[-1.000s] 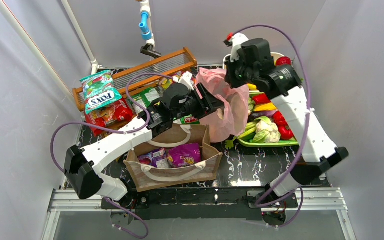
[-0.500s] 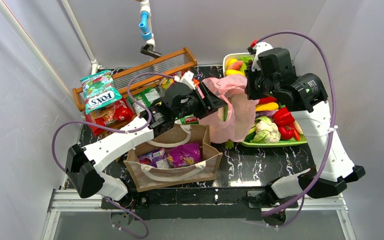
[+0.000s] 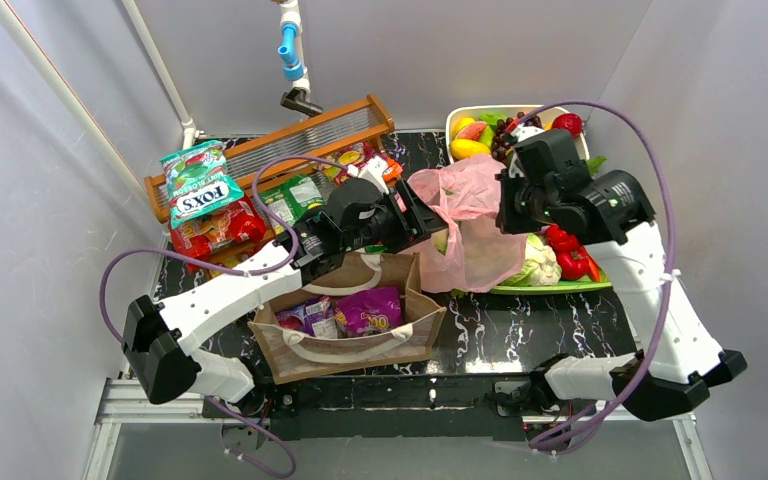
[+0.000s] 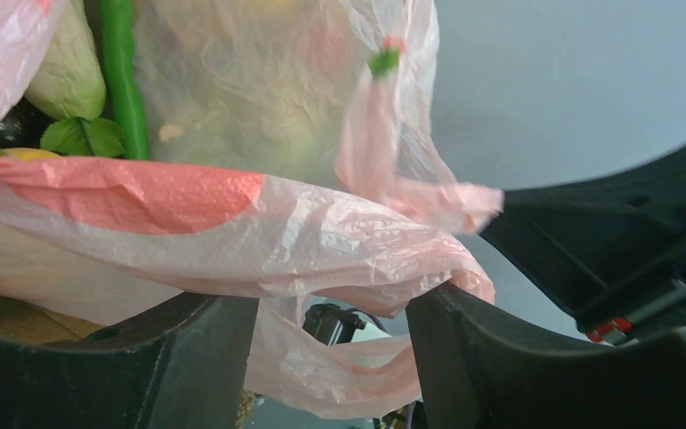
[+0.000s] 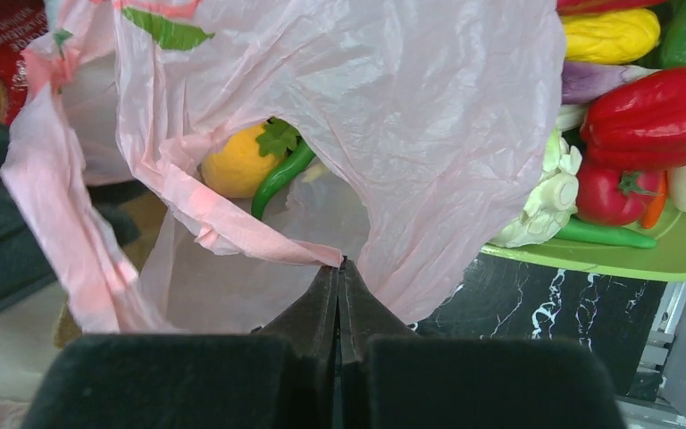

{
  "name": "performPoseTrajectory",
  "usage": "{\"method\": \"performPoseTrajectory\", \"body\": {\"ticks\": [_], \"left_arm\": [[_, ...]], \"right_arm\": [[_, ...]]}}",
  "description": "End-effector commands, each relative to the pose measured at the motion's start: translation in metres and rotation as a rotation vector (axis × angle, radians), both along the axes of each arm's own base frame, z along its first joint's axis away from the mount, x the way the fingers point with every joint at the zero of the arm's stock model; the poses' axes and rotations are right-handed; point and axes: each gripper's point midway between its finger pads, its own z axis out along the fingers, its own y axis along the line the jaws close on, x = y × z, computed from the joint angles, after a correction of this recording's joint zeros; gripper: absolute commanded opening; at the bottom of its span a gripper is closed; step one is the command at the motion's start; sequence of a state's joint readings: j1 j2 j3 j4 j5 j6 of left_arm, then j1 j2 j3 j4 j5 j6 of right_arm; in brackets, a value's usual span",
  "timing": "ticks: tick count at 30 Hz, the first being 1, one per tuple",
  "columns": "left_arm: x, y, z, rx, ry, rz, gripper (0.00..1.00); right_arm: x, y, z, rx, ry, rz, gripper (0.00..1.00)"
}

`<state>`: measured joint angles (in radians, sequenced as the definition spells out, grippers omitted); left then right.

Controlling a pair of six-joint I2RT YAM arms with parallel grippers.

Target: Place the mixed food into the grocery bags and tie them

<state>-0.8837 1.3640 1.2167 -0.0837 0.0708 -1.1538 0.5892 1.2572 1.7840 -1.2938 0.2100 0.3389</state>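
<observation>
Top external view: two bags, two arms, one black marbled desk (image 3: 520, 325).
Pink bag (image 3: 475, 240): one; thin, translucent, crinkled plastic with red and green prints; hangs between both hands, over the green tray's left end, just behind the brown tote.
Brown tote (image 3: 278, 345): one; boxy, coarse-woven look, two white loop handles; stands open at the desk's front.
Tote contents: two glossy purple packets (image 3: 368, 310); lettering too small to read.
Pink bag contents: one round yellow-orange fruit (image 5: 237, 165), one slim green chilli (image 5: 279, 179), a pale green vegetable and a dark one, seen through the mouth.
Left hand (image 4: 330, 313): fingers moderately apart, bag film lying slack across the gap.
Right hand (image 5: 339, 268): fingers pressed together, pinching the pink bag's rim.
Teal packet (image 3: 200, 185): one; foil; reads "FOX'S"; leans against the wooden slatted rack (image 3: 300, 130).
Green tray (image 5: 670, 255): one; smooth plastic; holds many vegetables, among them a cauliflower (image 5: 549, 201), a red pepper (image 5: 652, 103), a tomato (image 5: 612, 192).
</observation>
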Motion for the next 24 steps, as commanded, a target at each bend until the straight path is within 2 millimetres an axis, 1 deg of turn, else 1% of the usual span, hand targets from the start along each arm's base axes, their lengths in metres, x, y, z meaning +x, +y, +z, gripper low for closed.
{"method": "performPoseTrajectory", "body": {"ticks": [1, 4, 8, 10, 14, 15, 21, 22, 24], "left_arm": [[-0.011, -0.007, 0.005, -0.003, -0.015, -0.038, 0.59], [-0.011, -0.007, 0.006, -0.001, -0.026, -0.037, 0.59], [-0.010, -0.001, 0.007, 0.015, -0.046, -0.022, 0.58], [-0.009, 0.004, 0.006, 0.047, -0.058, -0.017, 0.57], [-0.012, 0.015, 0.013, 0.143, -0.105, -0.042, 0.57], [-0.009, 0.020, 0.014, 0.173, -0.127, -0.028, 0.57], [-0.016, 0.033, 0.021, 0.307, -0.266, -0.134, 0.57], [-0.022, 0.031, 0.023, 0.312, -0.296, -0.183, 0.57], [-0.025, 0.030, 0.022, 0.342, -0.359, -0.247, 0.57]], "right_arm": [[0.016, 0.010, -0.006, 0.003, -0.015, 0.000, 0.01], [0.011, 0.016, -0.011, 0.018, 0.002, 0.045, 0.01], [0.005, 0.020, -0.013, 0.042, 0.009, 0.075, 0.01], [0.004, 0.020, -0.013, 0.046, 0.007, 0.083, 0.01], [0.002, 0.021, -0.010, 0.054, 0.005, 0.097, 0.01], [0.001, 0.022, -0.008, 0.062, 0.003, 0.104, 0.01], [-0.005, 0.029, -0.002, 0.097, 0.002, 0.144, 0.01], [-0.005, 0.030, -0.002, 0.101, 0.004, 0.148, 0.01], [-0.006, 0.031, -0.002, 0.105, 0.011, 0.155, 0.01]]}}
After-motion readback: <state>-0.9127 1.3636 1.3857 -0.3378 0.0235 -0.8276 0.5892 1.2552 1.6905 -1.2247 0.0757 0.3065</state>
